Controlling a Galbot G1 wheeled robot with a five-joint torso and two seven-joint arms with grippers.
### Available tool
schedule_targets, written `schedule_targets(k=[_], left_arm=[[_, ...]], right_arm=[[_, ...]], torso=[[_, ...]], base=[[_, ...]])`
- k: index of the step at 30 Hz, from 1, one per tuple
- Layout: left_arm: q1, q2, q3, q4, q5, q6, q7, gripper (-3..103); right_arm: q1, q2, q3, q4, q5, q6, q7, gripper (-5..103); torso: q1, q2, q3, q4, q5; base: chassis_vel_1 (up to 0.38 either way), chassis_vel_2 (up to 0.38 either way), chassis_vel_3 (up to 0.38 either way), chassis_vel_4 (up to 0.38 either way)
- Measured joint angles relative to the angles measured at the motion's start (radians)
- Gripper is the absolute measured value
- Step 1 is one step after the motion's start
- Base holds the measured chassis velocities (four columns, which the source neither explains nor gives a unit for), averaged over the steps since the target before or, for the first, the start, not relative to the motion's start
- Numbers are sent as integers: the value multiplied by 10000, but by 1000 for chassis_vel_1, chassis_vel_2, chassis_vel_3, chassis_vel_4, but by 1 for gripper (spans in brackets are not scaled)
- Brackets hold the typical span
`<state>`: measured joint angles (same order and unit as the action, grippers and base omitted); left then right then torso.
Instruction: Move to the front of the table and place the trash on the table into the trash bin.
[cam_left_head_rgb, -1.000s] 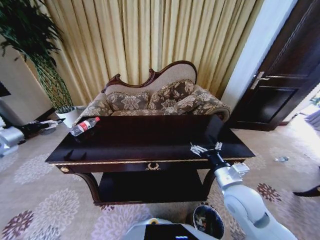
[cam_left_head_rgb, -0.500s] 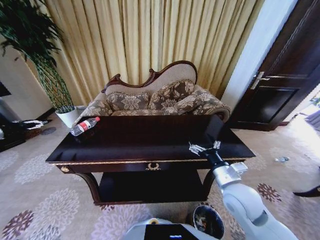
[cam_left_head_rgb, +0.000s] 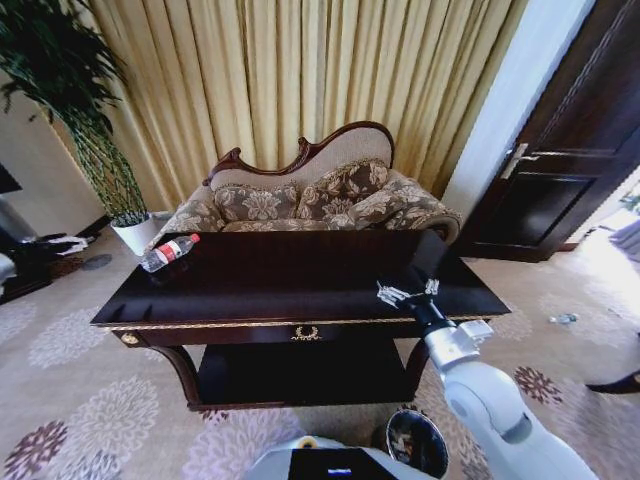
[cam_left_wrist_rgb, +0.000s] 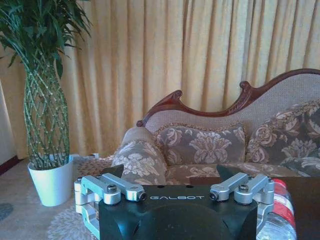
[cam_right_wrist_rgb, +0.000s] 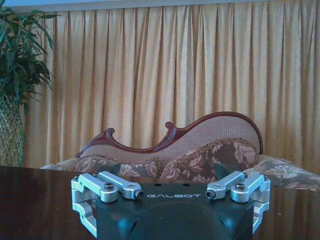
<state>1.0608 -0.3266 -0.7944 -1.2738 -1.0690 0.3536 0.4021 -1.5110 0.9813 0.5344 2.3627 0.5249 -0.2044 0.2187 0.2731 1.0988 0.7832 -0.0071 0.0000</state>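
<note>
The right gripper (cam_left_head_rgb: 407, 296), fingers spread and empty, hovers over the counter (cam_left_head_rgb: 300, 280) at its end opposite the bottle (cam_left_head_rgb: 168, 252), seemingly poised to reach for trash

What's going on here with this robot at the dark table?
The robot stands at the front of the table. Its right end effector hovers open and empty over the table's right part. A plastic bottle lies on its side at the far left corner, close to the left end effector, which is also open and holds nothing. The trash bin sits on the carpet by the robot's base, in front of the table.
</note>
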Motion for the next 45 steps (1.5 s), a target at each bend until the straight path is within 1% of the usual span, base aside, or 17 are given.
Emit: schedule_targets(k=[2,5,9,12,13,19,23,25,30,32,33,35,38,40,42,43,45], left_arm=[[-2,-4,6,15,61,-34,-9,100],[-75,-245,93,12,256,-168,-157,100],[-151,-394,186,-26,397,-169,-197,100],[-162,-398,213,17,412,-168,-198,100],[-220,-376,263,86,416,-162,-194,100],[-301,-360,307,67,432,-68,-172,100],[-6,-436,114,-133,458,14,-89,100],[95,-430,70,-125,540,6,52,100],[-38,-386,133,-220,539,75,-24,100],[-48,-413,99,-592,375,342,-145,100],[-48,-413,99,-592,375,342,-145,100],[74,-460,-47,-825,323,544,-169,100],[325,-517,-318,-997,315,774,-75,100],[382,-529,-398,-1018,315,860,26,100],[459,-538,-504,-1097,315,1126,181,100],[459,-538,-504,-1097,315,1126,181,100],[506,-594,-613,-1364,290,1468,185,100]], right_arm=[[24,-34,2,-39,27,-5,-13,100],[109,-119,39,-156,125,-14,-58,100],[178,-169,15,-172,204,-92,-46,100],[302,-192,-45,-189,259,-154,-7,100],[409,-213,-79,-188,331,-228,39,100],[514,-285,-45,-147,537,-330,173,100],[520,-348,47,-157,626,-340,231,100],[564,-386,52,-191,673,-361,266,100],[621,-323,23,-188,693,-393,395,100],[563,-298,110,-122,721,-403,436,100],[563,-298,110,-122,721,-403,436,100],[482,-297,212,-102,726,-404,439,100],[456,-279,267,-102,726,-400,439,100],[488,-259,246,-109,722,-398,439,100],[582,-223,125,-119,714,-397,445,100],[582,-223,125,-119,714,-397,445,100],[625,-198,72,-119,710,-397,461,100]], torso=[[0,0,0,-2,0],[0,0,0,3,0],[0,0,0,-4,-1],[0,0,0,-2,0],[0,0,0,5,0],[0,0,0,0,0],[0,0,0,-3,0],[0,0,1,3,0],[0,0,0,4,0],[0,0,0,-3,0],[0,0,0,-3,0],[0,0,0,-6,1],[0,0,0,2,1],[-1,1,0,3,1],[0,0,0,3,0],[0,0,0,3,0],[0,0,0,3,0]], base=[[0,0,0,0],[0,0,0,0],[0,0,0,0],[0,0,0,0],[0,0,0,0],[0,0,0,0],[0,0,0,0],[0,0,0,0],[0,0,0,0],[0,0,0,0],[0,0,0,0],[0,0,0,0],[0,0,0,0],[0,0,0,0],[0,0,0,0],[0,0,0,0],[0,0,0,0]])
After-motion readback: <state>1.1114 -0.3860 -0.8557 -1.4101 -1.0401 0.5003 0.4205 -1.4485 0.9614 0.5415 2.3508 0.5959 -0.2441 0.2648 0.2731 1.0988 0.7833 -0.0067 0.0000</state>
